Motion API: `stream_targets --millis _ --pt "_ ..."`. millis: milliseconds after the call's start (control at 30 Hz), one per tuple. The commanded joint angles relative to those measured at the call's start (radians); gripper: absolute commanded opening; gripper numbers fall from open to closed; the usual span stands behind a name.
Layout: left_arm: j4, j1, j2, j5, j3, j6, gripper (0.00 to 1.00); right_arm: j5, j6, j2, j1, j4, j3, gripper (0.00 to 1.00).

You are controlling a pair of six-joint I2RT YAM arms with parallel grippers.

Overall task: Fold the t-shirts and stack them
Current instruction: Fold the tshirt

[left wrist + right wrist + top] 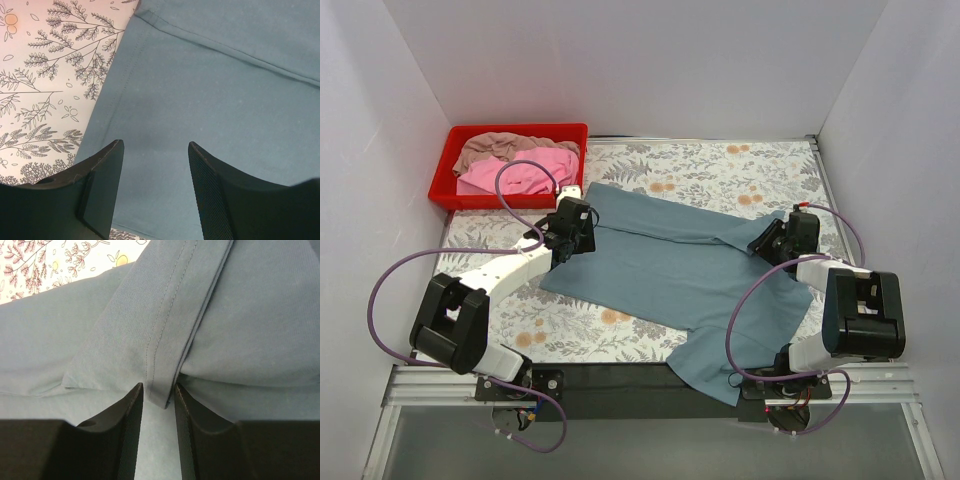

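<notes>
Across the middle of the table (pixel 720 165) lies the blue-grey t-shirt (pixel 660 270), spread out, its far side doubled over and its near portion hanging past the table's near edge.

Right gripper (pixel 159 392): jaws closing on a hemmed fold of that shirt near the right edge. Cloth lies in the gap, so this is judged not yet a pinch.

Left gripper (pixel 155 147): jaws apart, poised over the shirt's left border, nothing between them.

Pink t-shirt (pixel 535 172) and beige t-shirt (pixel 498 147) sit heaped in the red tray (pixel 442 190) at the far left corner.

Step in hand, as judged: folding the right end of the far side back toward the near side.

Recommendation: carry the fold low toward the near side, only slightly left, with the hem parallel to the side seam. The left gripper should hold down the left border so the body neither drags nor wrinkles.
</notes>
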Motion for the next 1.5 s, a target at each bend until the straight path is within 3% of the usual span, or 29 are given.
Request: stream_targets --millis 0,167,333,367,933,1267,1367,1400,1467 --pt "-0.005 0.0 0.001 0.001 0.039 0.01 0.53 -0.026 0.004 0.008 -0.005 0.059 -0.013 0.37" --pt "-0.005 0.0 0.001 0.0 0.041 0.011 0.53 -0.035 0.003 0.002 -0.005 0.06 -0.016 0.29" --pt "-0.008 0.0 0.001 -0.005 0.041 0.011 0.53 -0.061 0.009 -0.065 -0.005 0.059 -0.042 0.02" --pt "-0.008 0.0 -0.001 -0.002 0.042 0.01 0.53 -0.065 0.011 -0.077 -0.005 0.057 -0.046 0.01" --pt "-0.015 0.0 0.001 0.012 0.044 0.011 0.53 -0.092 0.095 -0.413 0.016 -0.173 -0.175 0.02" --pt "-0.022 0.0 0.016 0.018 0.05 0.011 0.53 0.004 0.132 -0.375 0.194 -0.278 -0.158 0.07" --pt "-0.024 0.0 0.018 0.02 0.051 0.011 0.53 0.011 0.112 -0.367 0.229 -0.326 -0.128 0.15" --pt "-0.024 0.0 0.018 0.02 0.051 0.013 0.53 0.003 0.095 -0.357 0.232 -0.34 -0.114 0.25" --pt "-0.024 0.0 0.019 0.021 0.051 0.011 0.53 0.02 0.019 -0.354 0.234 -0.426 -0.05 0.32"
